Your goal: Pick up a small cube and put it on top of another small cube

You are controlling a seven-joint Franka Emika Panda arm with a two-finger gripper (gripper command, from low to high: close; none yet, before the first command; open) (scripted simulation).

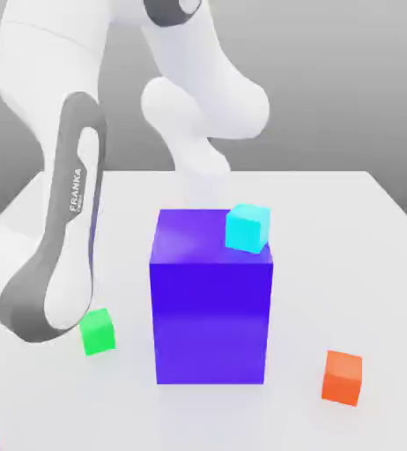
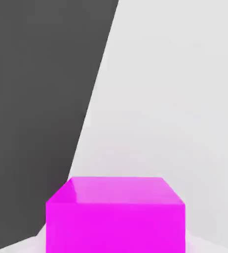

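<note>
Largest first: white table, then Franka arm bending down toward 8 o'clock in the exterior view. Big blue-purple block at centre, cyan cube on its top at about 1 o'clock. Orange cube at 4 o'clock of the block, small green cube at 9 o'clock of it. Magenta cube close under the hand camera, near the table edge; a sliver at 7 o'clock in the exterior view. Pincer clenched, judged to be gripping the magenta cube. Grasp step in hand. Next: lift straight, carry over the green cube, square up, lower gently before release.
</note>
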